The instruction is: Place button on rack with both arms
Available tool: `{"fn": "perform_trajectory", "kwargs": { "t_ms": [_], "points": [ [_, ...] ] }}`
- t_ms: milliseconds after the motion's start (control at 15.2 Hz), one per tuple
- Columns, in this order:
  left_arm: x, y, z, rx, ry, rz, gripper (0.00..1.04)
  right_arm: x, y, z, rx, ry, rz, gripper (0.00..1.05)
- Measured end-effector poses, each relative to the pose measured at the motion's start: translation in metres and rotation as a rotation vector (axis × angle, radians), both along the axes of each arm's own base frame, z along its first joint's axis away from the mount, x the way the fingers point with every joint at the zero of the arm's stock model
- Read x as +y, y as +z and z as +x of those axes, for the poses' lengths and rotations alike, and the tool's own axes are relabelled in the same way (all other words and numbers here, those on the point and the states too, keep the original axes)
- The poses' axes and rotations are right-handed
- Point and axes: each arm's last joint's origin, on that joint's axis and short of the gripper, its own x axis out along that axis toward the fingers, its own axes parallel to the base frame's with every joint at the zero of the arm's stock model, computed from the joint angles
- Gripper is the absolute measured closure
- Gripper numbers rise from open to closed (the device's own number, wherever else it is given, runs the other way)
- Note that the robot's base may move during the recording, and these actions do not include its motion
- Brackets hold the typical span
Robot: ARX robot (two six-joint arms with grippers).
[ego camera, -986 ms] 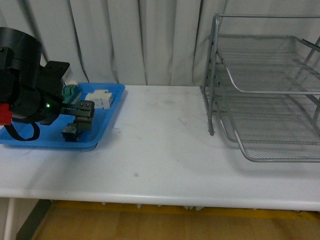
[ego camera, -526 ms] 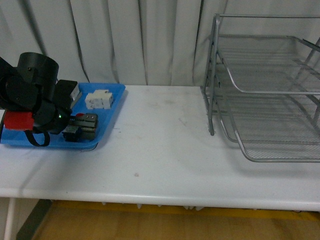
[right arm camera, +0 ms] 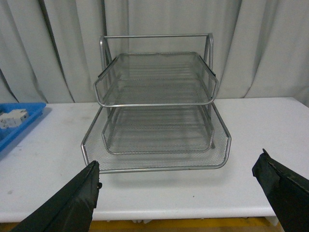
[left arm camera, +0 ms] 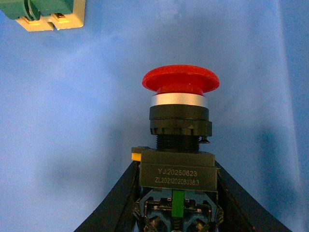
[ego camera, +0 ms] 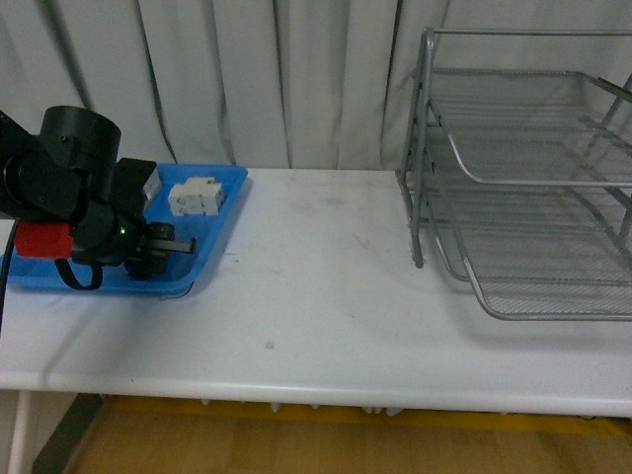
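While the worktop (ego camera: 326, 296) and the rack (ego camera: 523, 188) at its far right corner had stayed as they were, the left arm (ego camera: 69, 183) had sunk over the last second into the blue tray (ego camera: 217, 237) at the far left corner. The right pincer (right arm camera: 178, 162) hung spread wide and empty, facing the rack. The left pincer (ego camera: 176, 243), a second earlier poised above the tray, had come down level with its floor and narrowed. In the left wrist view its two fingers pressed on either side of the dark body of the button (left arm camera: 179, 116), clenched on it. The red cap pointed away from the wrist, and the button still seemed to lie on the tray. The grasp therefore looked made, though nothing was lifted. The rack stood well apart across the worktop, so the carry, probably shared with the waiting right arm, remained to be done.
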Motion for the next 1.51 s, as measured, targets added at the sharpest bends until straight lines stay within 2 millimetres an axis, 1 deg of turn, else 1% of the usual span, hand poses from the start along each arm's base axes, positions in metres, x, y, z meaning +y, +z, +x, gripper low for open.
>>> {"fn": "perform_trajectory", "kwargs": {
  "t_ms": [263, 329, 394, 460, 526, 592, 657, 986, 1117, 1315, 1512],
  "points": [
    [0.000, 0.001, -0.001, -0.023, -0.005, -0.001, 0.69, 0.000, 0.000, 0.000, 0.000, 0.000, 0.000, 0.06],
    [-0.001, 0.005, -0.006, -0.032, -0.014, -0.012, 0.69, 0.000, 0.000, 0.000, 0.000, 0.000, 0.000, 0.06],
    [-0.002, 0.015, -0.015, -0.063, -0.025, -0.021, 0.69, 0.000, 0.000, 0.000, 0.000, 0.000, 0.000, 0.06],
    [-0.004, 0.052, -0.035, -0.170, -0.041, -0.028, 0.69, 0.000, 0.000, 0.000, 0.000, 0.000, 0.000, 0.06],
    [-0.010, 0.109, -0.097, -0.320, -0.086, -0.065, 0.69, 0.000, 0.000, 0.000, 0.000, 0.000, 0.000, 0.06],
    [-0.011, 0.111, -0.160, -0.314, -0.081, -0.090, 0.69, 0.000, 0.000, 0.000, 0.000, 0.000, 0.000, 0.06],
    [-0.010, 0.107, -0.177, -0.300, -0.068, -0.085, 0.69, 0.000, 0.000, 0.000, 0.000, 0.000, 0.000, 0.06],
    [-0.010, 0.099, -0.196, -0.275, -0.055, -0.075, 0.69, 0.000, 0.000, 0.000, 0.000, 0.000, 0.000, 0.06],
    [-0.011, 0.094, -0.201, -0.265, -0.055, -0.084, 0.69, 0.000, 0.000, 0.000, 0.000, 0.000, 0.000, 0.06],
    [-0.024, 0.099, -0.194, -0.294, -0.087, -0.103, 0.69, 0.000, 0.000, 0.000, 0.000, 0.000, 0.000, 0.06],
    [-0.037, 0.095, -0.191, -0.289, -0.130, -0.139, 0.69, 0.000, 0.000, 0.000, 0.000, 0.000, 0.000, 0.06]
  ]
}}
